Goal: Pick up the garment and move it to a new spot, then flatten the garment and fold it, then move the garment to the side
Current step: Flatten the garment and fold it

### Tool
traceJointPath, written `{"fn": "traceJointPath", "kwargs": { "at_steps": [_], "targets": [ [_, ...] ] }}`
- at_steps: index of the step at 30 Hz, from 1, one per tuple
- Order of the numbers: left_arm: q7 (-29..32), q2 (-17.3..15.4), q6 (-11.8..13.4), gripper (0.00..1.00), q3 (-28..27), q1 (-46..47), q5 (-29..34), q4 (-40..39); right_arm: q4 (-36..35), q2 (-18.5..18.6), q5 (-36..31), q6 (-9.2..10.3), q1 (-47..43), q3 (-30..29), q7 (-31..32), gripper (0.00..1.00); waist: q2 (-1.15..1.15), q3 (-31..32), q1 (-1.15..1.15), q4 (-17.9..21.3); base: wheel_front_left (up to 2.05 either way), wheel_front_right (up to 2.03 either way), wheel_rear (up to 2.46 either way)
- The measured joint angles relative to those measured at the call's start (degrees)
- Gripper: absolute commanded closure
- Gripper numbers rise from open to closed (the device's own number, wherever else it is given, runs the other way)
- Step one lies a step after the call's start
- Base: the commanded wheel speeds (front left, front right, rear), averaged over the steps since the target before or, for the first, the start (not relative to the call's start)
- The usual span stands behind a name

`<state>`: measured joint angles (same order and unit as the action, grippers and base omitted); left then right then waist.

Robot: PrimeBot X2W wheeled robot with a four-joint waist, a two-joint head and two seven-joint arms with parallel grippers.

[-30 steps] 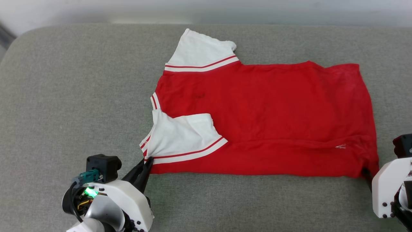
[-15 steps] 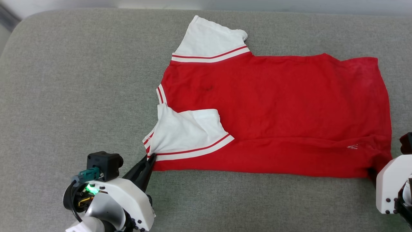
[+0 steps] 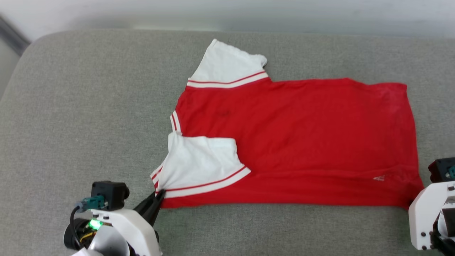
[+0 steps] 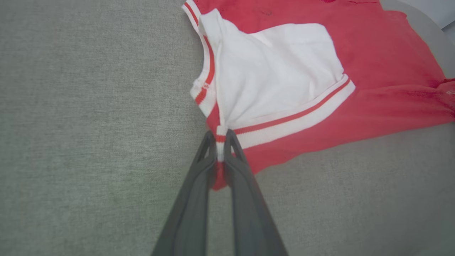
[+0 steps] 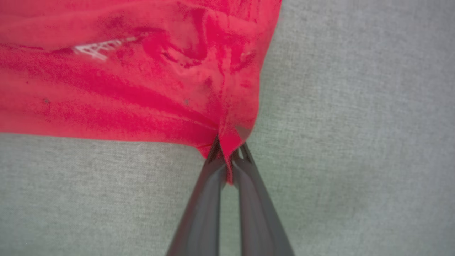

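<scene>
**While pinching both near corners, barely starting the fold**

Across the grey cushion (image 3: 89,106), holding the garment (image 3: 312,142) spread flat, near sleeve (image 3: 202,160) lying turned in over the red body; seemingly leaving most of the folding and the move aside undone. Clamping the left gripper (image 4: 220,136) tight on the sleeve-trim corner. Squeezing the right gripper (image 5: 230,147) closed on the near hem corner.

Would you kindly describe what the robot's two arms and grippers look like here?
Both the left gripper and right gripper have two long, slim dark grey fingers tapering to tips. The wrists are glossy white shells with small black screws. The left wrist carries a black camera block, a teal connector with a black cable, and a glowing green light.
</scene>
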<state>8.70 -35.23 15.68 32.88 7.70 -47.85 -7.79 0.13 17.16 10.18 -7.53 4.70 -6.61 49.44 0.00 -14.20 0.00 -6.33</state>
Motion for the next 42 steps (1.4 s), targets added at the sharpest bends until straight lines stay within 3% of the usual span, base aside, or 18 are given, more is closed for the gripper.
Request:
{"fn": "traceJointPath", "kwargs": {
  "at_steps": [16, 21, 32, 33, 34, 35, 36, 42],
  "targets": [
    [3.57, -5.10, 1.58, 1.00, 1.62, -10.58, -2.82, -4.82, -11.62, 3.32, 5.36, 0.00, -11.30, -0.81, 5.12, 1.00, 0.00, 4.78, 0.00, 2.05, 0.00, 0.00, 0.00],
    [4.11, -4.33, 1.33, 1.00, 2.37, -10.89, -3.37, -3.32, -10.71, 2.85, 4.90, 0.00, -13.23, -1.37, 5.32, 1.00, 0.00, 4.53, 0.00, 2.25, 0.00, 0.00, 0.00],
    [4.22, -2.07, -2.11, 1.00, 4.16, -10.03, -4.52, 3.37, -3.27, 1.99, 6.00, 0.00, -12.94, -0.43, 2.54, 1.00, 0.00, 4.84, 0.00, 2.46, 0.00, 0.00, 0.00],
    [4.03, -1.93, -2.47, 1.00, 4.25, -9.87, -4.52, 3.76, -3.14, 2.08, 6.10, 0.00, -12.91, -0.31, 2.05, 0.82, 0.00, 4.87, 0.00, 2.47, 0.00, 0.00, 0.00],
    [3.53, -1.85, -2.67, 0.83, 4.33, -9.76, -4.35, 4.08, -2.98, 2.09, 6.10, 0.00, -12.87, -0.32, 1.29, 0.07, 0.00, 4.93, 0.00, 2.48, 0.00, 0.00, 0.00],
    [3.03, -1.75, -2.97, 0.42, 4.34, -9.65, -4.20, 4.32, -2.66, 2.03, 6.12, 0.00, -12.79, -0.37, 0.88, 0.00, 0.00, 5.02, 0.00, 2.49, 0.00, 0.00, 0.00],
    [2.58, -1.57, -3.07, 0.00, 4.27, -9.51, -4.11, 4.57, -2.45, 2.04, 6.21, 0.00, -12.70, -0.32, 0.52, 0.00, 0.00, 5.17, 0.00, 2.50, 0.00, 0.00, 0.00],
    [-2.48, -0.44, -4.16, 0.00, 2.47, -8.15, -3.37, 4.50, -3.66, 1.59, 7.11, 0.01, -11.47, -1.13, -2.10, 0.00, 0.00, 6.86, 0.00, 2.71, 0.00, 0.00, 0.00]
  ]
}}
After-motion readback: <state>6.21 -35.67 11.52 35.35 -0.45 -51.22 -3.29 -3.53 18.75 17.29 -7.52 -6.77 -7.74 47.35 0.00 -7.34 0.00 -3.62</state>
